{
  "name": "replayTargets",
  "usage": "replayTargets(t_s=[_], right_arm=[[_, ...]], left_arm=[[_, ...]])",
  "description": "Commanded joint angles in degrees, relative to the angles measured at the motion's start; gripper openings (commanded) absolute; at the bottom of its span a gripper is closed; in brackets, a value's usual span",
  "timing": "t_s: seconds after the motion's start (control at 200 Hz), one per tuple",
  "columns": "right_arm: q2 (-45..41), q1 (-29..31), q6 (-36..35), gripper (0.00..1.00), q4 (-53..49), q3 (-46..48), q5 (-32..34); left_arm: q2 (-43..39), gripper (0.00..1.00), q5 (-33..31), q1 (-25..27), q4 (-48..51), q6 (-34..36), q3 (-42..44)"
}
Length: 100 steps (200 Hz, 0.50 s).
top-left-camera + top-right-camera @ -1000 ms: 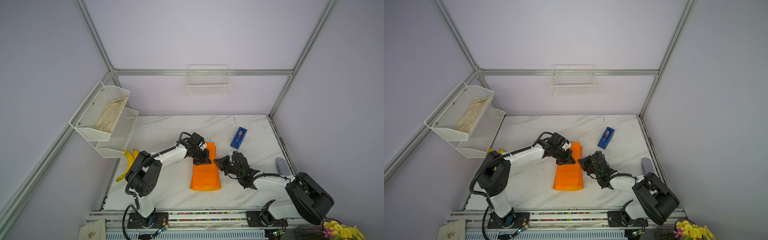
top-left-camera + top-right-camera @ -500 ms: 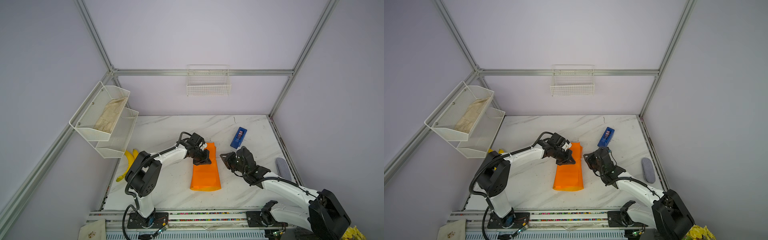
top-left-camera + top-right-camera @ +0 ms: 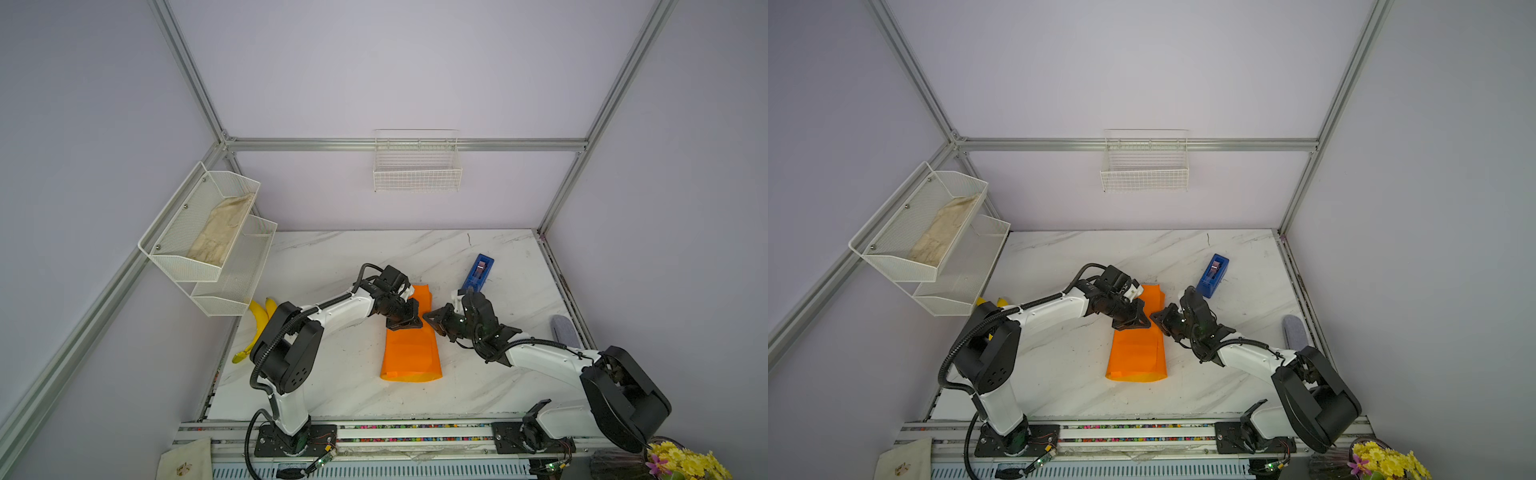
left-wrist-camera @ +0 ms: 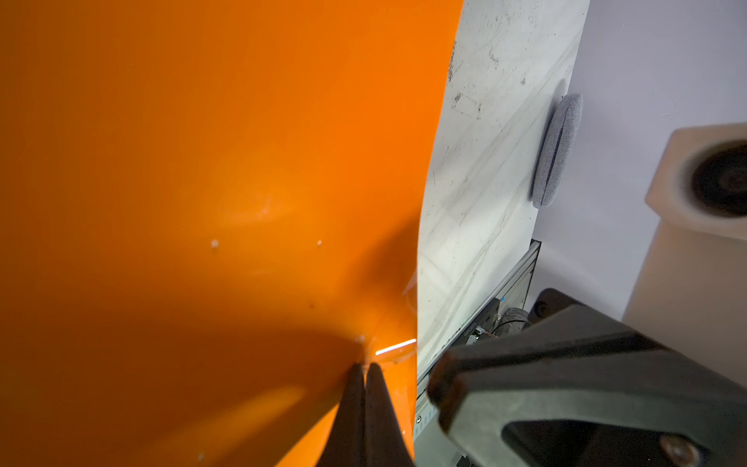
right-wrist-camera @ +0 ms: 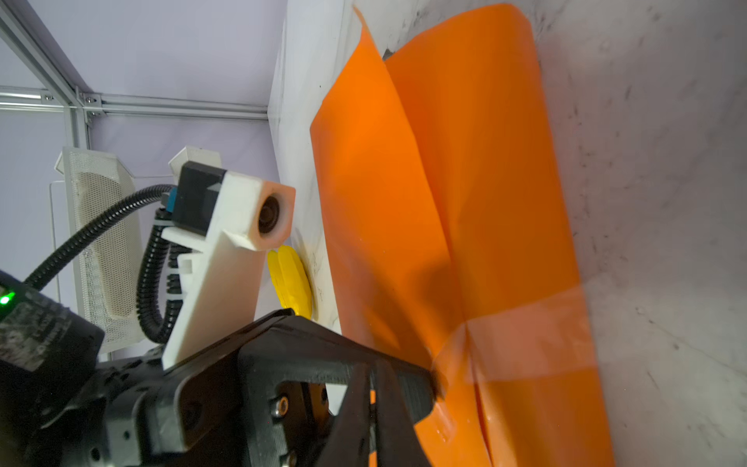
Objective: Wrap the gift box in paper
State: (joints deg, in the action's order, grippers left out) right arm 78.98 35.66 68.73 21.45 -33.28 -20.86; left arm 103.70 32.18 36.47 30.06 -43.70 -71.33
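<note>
- Folded paper [image 3: 409,353] lies on the table [image 3: 353,266]; gift box hidden.
- Left gripper [image 4: 365,370], fingers together, presses the paper.
- Right gripper [image 3: 427,316], fingers together, just beside it.
- Tape dispenser [image 3: 478,272] behind; bananas [image 3: 257,320] far left.

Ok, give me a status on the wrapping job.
Done: the paper is folded over into a tube, a clear tape strip across its seam; the gift box is hidden, presumably inside. In hand: the shut left claw presses the paper by the seam, the right claw shut beside it. Left: both tube ends look open and unfolded.
</note>
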Motion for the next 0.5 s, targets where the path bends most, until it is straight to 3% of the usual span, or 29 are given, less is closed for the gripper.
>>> replayTargets(t_s=[0.0,0.35,0.495], right_arm=[[0.6,-0.08,-0.36,0.08,-1.09,0.01,-0.39],[-3.25,-10.64,-3.67,0.07,-6.96,4.03,0.88],[-5.48,-11.84,-6.64,0.07,-10.52,1.53,0.55]], left_arm=[[1.86,0.0,-5.53,0.4,8.66,1.03,3.39],[1.51,0.0,-5.79,0.36,8.95,1.07,3.74],[1.41,0.0,-5.99,0.36,9.13,1.08,3.74]])
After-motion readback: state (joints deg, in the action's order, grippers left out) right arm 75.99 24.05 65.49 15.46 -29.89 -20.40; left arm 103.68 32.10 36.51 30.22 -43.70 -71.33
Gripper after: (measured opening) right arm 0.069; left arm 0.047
